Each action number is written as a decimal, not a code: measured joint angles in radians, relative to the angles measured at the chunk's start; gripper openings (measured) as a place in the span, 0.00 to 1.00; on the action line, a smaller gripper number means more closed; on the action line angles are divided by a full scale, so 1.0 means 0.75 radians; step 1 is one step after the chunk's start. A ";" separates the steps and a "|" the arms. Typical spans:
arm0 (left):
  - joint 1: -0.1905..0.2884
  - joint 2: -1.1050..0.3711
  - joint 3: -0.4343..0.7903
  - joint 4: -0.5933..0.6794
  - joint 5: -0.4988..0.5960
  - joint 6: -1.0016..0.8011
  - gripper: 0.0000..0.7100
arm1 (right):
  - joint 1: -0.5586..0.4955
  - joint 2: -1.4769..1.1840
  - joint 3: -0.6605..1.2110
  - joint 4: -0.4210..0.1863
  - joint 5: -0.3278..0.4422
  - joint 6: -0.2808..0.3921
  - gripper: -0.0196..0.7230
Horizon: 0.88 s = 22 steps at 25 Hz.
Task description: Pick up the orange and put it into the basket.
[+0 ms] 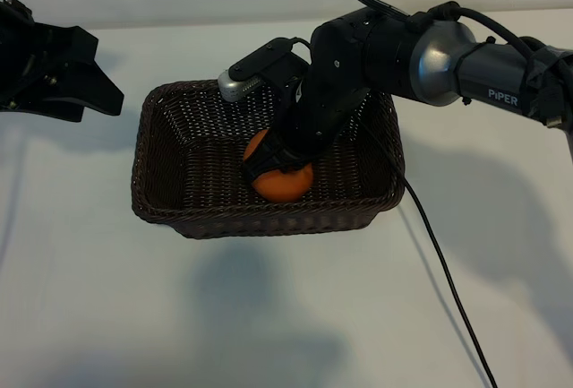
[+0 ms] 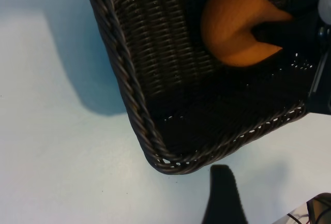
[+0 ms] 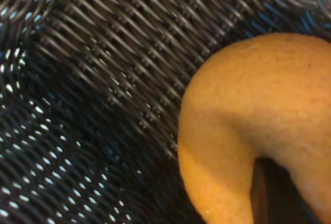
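Right gripper (image 1: 279,166) reaches down inside the basket (image 1: 170,204), its black fingers clamped on the orange (image 1: 285,182) — the fruit sits low within the woven walls, near the middle of the basket floor, though whether it touches the weave cannot be told. Left gripper (image 1: 85,83) hangs parked off the basket's left side, jaws spread and holding nothing — well apart from the rim, above the white table (image 1: 286,316). A black cable (image 1: 448,289) trails across the tabletop.
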 joint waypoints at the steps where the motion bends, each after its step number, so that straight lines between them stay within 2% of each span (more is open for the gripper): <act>1: 0.000 0.000 0.000 -0.001 0.000 0.000 0.74 | 0.000 0.000 0.000 0.000 0.000 0.000 0.14; 4: 0.000 0.000 0.000 -0.001 -0.004 0.000 0.74 | 0.000 0.000 0.000 0.000 0.005 0.000 0.15; 6: 0.000 0.000 0.000 -0.001 -0.007 0.000 0.74 | 0.000 0.000 -0.003 0.000 0.019 -0.001 0.20; 9: 0.000 0.000 0.000 -0.001 -0.009 0.000 0.74 | 0.000 -0.001 -0.003 0.000 0.040 -0.003 0.38; 12: 0.000 0.000 0.000 -0.001 -0.009 0.000 0.74 | 0.000 -0.001 -0.003 0.000 0.066 -0.003 0.61; 15: 0.000 0.000 0.000 -0.001 -0.009 0.000 0.74 | 0.000 -0.001 -0.003 0.000 0.096 -0.003 0.75; 17: 0.000 0.000 0.000 -0.001 -0.009 0.000 0.74 | 0.000 -0.002 -0.003 0.000 0.113 -0.003 0.78; 22: 0.000 0.000 0.000 -0.001 -0.010 0.000 0.74 | 0.000 -0.069 -0.003 -0.020 0.142 -0.002 0.79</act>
